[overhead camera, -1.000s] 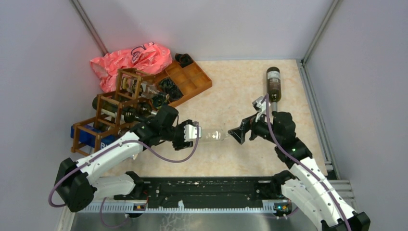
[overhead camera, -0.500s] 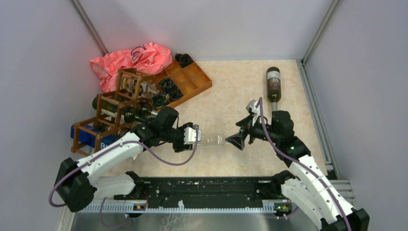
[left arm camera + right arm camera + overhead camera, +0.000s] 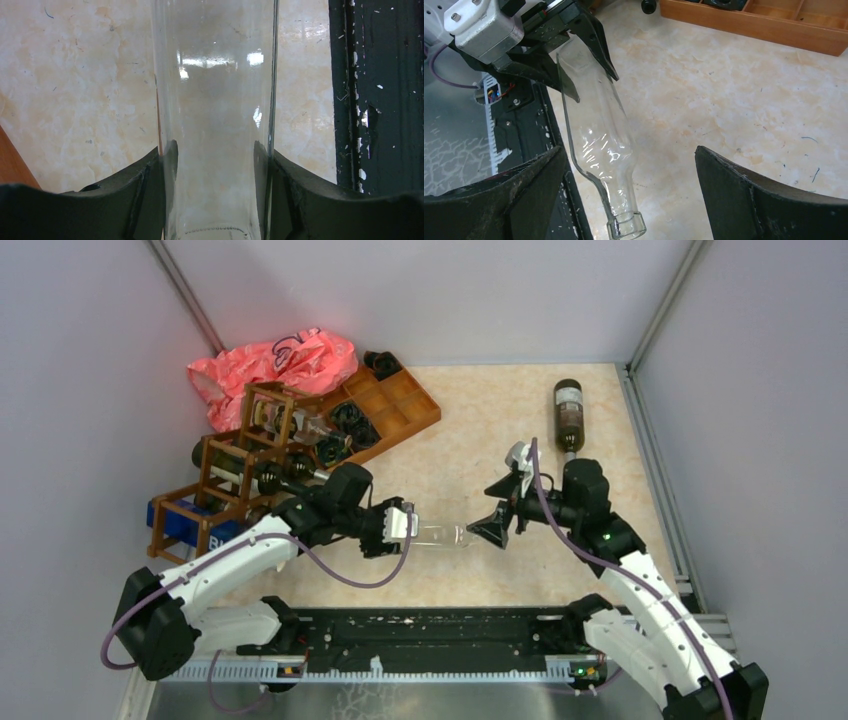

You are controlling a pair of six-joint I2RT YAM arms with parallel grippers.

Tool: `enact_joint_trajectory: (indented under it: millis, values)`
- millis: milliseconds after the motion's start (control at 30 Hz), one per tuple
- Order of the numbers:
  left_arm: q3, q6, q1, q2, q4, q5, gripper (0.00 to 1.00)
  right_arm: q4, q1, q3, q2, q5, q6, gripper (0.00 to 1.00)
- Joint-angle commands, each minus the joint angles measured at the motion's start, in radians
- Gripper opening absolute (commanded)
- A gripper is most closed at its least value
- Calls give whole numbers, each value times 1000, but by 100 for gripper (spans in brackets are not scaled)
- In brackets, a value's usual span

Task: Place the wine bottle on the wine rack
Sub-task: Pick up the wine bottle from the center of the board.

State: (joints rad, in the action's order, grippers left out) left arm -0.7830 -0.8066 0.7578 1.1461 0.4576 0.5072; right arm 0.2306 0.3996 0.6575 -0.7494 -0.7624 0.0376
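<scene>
left arm runs low from its base toward mid-worktop, wrist pointing right. left pincer (image 3: 403, 525) is pinching the wine bottle (image 3: 440, 534), clear glass, by its wide body. In the wrist view both fingers (image 3: 150, 200) sit flat on the glass, one on each side. The bottle lies roughly horizontal, neck pointing away from the left pincer toward the right one. It clears the worktop (image 3: 470, 430).

right arm is bent in from the right, wrist turned left. right pincer (image 3: 497, 508) is spread wide and holds nothing. The bottle mouth sits just below its fingers, no contact either side.

wine rack (image 3: 235, 475) stands by the left wall, behind the left arm and well apart from the bottle, with dark bottles (image 3: 275, 480) in its cells. second dark bottle (image 3: 568, 412) lies at the far right of the worktop, just beyond the right arm.
</scene>
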Motion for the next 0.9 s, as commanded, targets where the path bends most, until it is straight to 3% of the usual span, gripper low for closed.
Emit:
enact_joint_trajectory:
  millis: [0,533,867]
  values:
    - [-7,-27,8,-8,-30,72,0,-36,9,40,-7,-25,45,98]
    - [-7,-41,15,-1,-22,88,0,-25,10,46,-23,-31,149,98]
    - [-52,-57,25,57,19,97,0,135,87,163,-136,-37,296,98]
